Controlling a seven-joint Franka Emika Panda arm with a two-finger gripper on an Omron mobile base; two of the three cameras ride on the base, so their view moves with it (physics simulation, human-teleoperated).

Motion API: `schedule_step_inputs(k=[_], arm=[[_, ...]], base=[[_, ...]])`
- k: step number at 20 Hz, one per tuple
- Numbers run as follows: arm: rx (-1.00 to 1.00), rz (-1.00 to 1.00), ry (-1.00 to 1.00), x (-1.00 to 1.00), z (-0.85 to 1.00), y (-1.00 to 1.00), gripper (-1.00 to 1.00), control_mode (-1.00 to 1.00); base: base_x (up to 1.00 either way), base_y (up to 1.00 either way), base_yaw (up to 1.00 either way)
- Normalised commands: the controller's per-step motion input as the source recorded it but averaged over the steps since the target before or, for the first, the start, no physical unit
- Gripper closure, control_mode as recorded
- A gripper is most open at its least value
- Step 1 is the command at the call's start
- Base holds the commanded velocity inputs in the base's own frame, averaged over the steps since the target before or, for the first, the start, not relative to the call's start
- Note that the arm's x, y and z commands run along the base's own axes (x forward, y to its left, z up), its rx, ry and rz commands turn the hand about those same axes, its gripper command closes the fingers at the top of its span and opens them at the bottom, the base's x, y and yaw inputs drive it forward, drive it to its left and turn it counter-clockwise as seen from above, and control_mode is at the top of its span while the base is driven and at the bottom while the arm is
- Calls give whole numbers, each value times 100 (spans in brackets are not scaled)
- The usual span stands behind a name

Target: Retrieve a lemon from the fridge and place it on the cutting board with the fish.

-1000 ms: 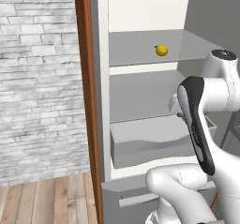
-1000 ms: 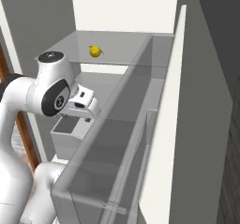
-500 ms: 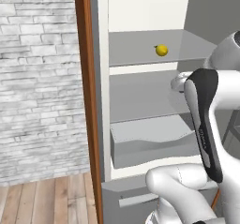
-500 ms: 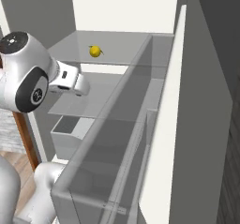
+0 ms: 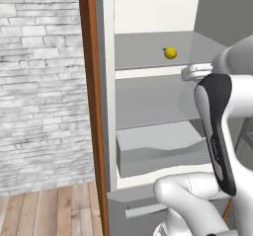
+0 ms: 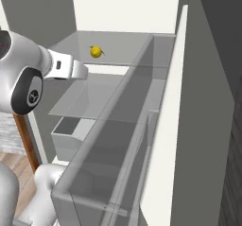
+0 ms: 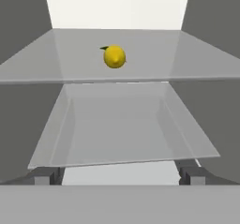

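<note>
Fridge (image 5: 148,101) is open, pale interior and grey shelves exposed, brown wood side panel (image 5: 91,106) at its left edge. Lemon (image 5: 170,53) sits on the upper shelf (image 5: 143,50), toward the front, nothing touching it; same lemon in the right base view (image 6: 96,52) and hand view (image 7: 114,57). Gripper (image 7: 119,176) points into the fridge at about upper-shelf height, in front of the lemon, well apart from it. Claw is wide open and empty: the two finger tips (image 7: 44,176) stand far apart at the bottom of the hand view. A grey bin (image 5: 158,148) sits under the lower shelf. Open door (image 6: 156,140) with its shelves on the right.
</note>
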Motion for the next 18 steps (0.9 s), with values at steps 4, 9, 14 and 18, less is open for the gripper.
schedule_step_inputs(k=[4, 9, 14, 18], arm=[[0, 0, -6, 14, 57, 0, -100, -100], [0, -2, 6, 33, 6, -2, -100, -100], [9, 0, -2, 54, 0, 0, -100, -100], [4, 0, -1, 53, 0, 0, -100, -100]], base=[[0, 0, 0], [0, 0, 0], [0, 0, 0], [0, 0, 0]])
